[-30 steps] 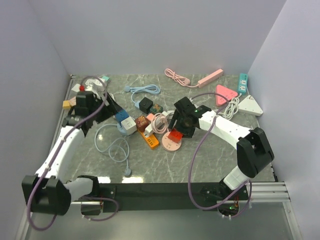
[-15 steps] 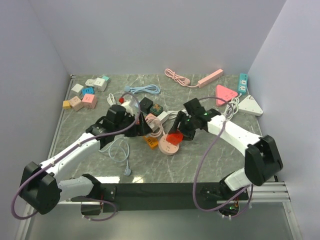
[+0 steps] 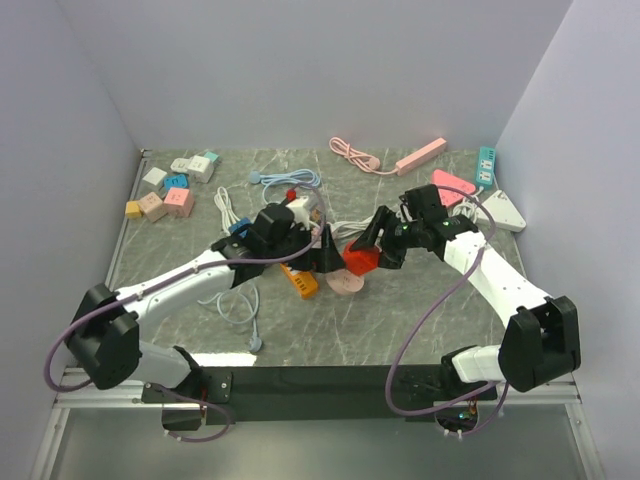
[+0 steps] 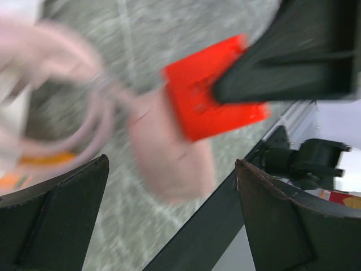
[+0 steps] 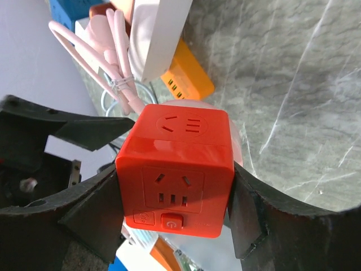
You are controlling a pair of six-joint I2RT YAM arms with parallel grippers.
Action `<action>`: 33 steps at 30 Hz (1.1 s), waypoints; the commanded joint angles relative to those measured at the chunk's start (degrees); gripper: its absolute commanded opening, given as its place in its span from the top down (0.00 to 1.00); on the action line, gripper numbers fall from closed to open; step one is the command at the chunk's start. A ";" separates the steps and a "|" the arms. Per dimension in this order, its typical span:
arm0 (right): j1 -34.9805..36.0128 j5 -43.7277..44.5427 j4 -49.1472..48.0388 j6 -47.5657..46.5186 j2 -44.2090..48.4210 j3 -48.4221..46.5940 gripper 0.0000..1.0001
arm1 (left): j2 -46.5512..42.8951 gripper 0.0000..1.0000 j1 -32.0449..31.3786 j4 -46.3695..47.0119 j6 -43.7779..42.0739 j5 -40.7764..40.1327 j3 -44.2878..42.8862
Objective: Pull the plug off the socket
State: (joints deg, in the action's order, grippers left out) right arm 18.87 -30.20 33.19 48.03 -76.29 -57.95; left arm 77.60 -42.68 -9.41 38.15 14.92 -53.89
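The right gripper (image 5: 176, 197) was clamped on the red cube socket (image 5: 177, 164), one dark finger (image 5: 93, 212) pressed to each side. The cube's face with its sockets and switch filled the centre of the right wrist view. A pink edge showed behind the cube. In the left wrist view the pink plug (image 4: 158, 147), blurred, met the cube's lower left face and looked to be seated in it. The left gripper (image 4: 171, 169) was spread wide with nothing in its grasp, its fingers at the two lower corners of that frame and the plug beyond their tips. The pink cable (image 5: 117, 51) looped off toward the upper left. An orange socket block (image 5: 189, 82) and a white power strip (image 5: 158, 34) lay above the cube on the grey marble table (image 5: 293, 84).
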 commanded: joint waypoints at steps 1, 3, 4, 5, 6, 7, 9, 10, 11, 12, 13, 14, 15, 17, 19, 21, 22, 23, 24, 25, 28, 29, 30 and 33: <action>0.11 -5.66 -3.39 -0.22 1.06 -4.18 1.00 | 2.98 0.01 -2.94 3.44 -1.49 -1.47 -6.39; 0.02 -6.71 -4.18 0.31 1.06 -4.45 1.00 | 5.97 0.00 -3.99 1.86 -2.20 -2.52 -7.45; 0.02 -6.98 -4.27 0.31 1.06 -4.62 1.00 | 6.76 0.00 -4.08 1.50 -2.47 -2.87 -7.89; -0.15 -7.07 -4.27 0.48 1.06 -4.97 1.00 | 7.90 0.00 -4.17 1.24 -2.55 -3.22 -7.99; -0.33 -7.51 -4.45 1.01 1.14 -5.06 1.00 | 8.26 0.00 -4.17 0.97 -2.47 -3.49 -7.81; -0.50 -7.86 -4.71 1.19 1.41 -5.06 1.00 | 8.44 0.01 -4.26 0.97 -2.55 -3.49 -7.46; -1.46 -7.77 -4.63 1.71 1.67 -5.50 1.00 | 8.01 0.01 -4.26 0.88 -2.29 -3.67 -7.11; -1.91 -7.34 -4.45 1.72 1.76 -5.59 1.00 | 7.65 0.00 -4.26 0.80 -2.12 -4.45 -6.93; -2.43 -7.33 -4.54 1.80 1.85 -5.59 1.00 | 6.52 0.01 -4.26 0.54 -1.94 -4.98 -6.67; -3.39 -7.16 -4.54 1.98 1.94 -5.59 1.00 | 5.99 0.00 -4.26 0.18 -1.59 -5.51 -6.67; -3.75 -8.12 -4.89 1.89 2.02 -5.50 1.00 | 5.20 0.01 -4.26 0.01 -1.24 -6.12 -6.49; -4.02 -8.56 -5.41 1.98 2.02 -5.50 1.00 | 3.97 0.00 -4.26 0.44 -1.06 -6.56 -6.32; -4.11 -8.91 -5.42 1.63 2.02 -5.68 1.00 | 3.52 0.01 -4.26 0.88 -0.89 -6.92 -5.88; -4.20 -9.79 -5.59 1.28 1.94 -5.94 1.00 | 4.56 0.04 -4.26 1.58 -0.45 -5.53 -5.70; -4.19 -10.14 -6.03 1.19 2.11 -5.77 1.00 | 6.59 0.12 -4.26 2.20 0.43 -3.59 -7.19; -4.19 -10.85 -6.91 1.54 2.37 -5.33 1.00 | 9.14 0.16 -4.52 3.77 2.09 -0.95 -8.07; -4.20 -10.94 -7.08 1.71 2.64 -5.24 1.00 | 9.67 0.17 -4.70 4.65 2.54 -0.51 -8.34; -4.11 -10.94 -7.43 1.72 2.81 -5.07 1.00 | 10.46 0.18 -4.78 5.53 2.89 -0.16 -8.34; -4.19 -11.02 -7.52 1.98 2.90 -4.98 1.00 | 10.90 0.20 -4.96 6.33 3.33 0.46 -8.51; -4.11 -11.11 -7.53 1.89 3.16 -4.98 1.00 | 11.25 0.26 -4.96 6.33 3.33 0.55 -9.04; -4.72 -10.68 -6.56 1.37 3.34 -5.15 1.00 | 13.27 0.57 -4.96 4.67 2.63 -0.15 -10.35; -5.07 -10.24 -5.34 1.10 3.43 -5.33 1.00 | 14.23 0.67 -4.96 4.05 2.37 -0.59 -10.53; -6.47 -9.45 -4.63 0.32 3.52 -5.33 1.00 | 14.68 0.77 -4.96 3.61 2.28 -1.03 -10.71; -11.20 -8.74 -2.78 -0.83 4.57 -4.54 1.00 | 16.87 1.00 -4.79 2.03 2.45 -4.19 -10.63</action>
State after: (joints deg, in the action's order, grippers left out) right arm 12.19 -36.64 32.51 47.40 -75.77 -59.96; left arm 92.92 -47.00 -6.59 41.36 12.69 -63.05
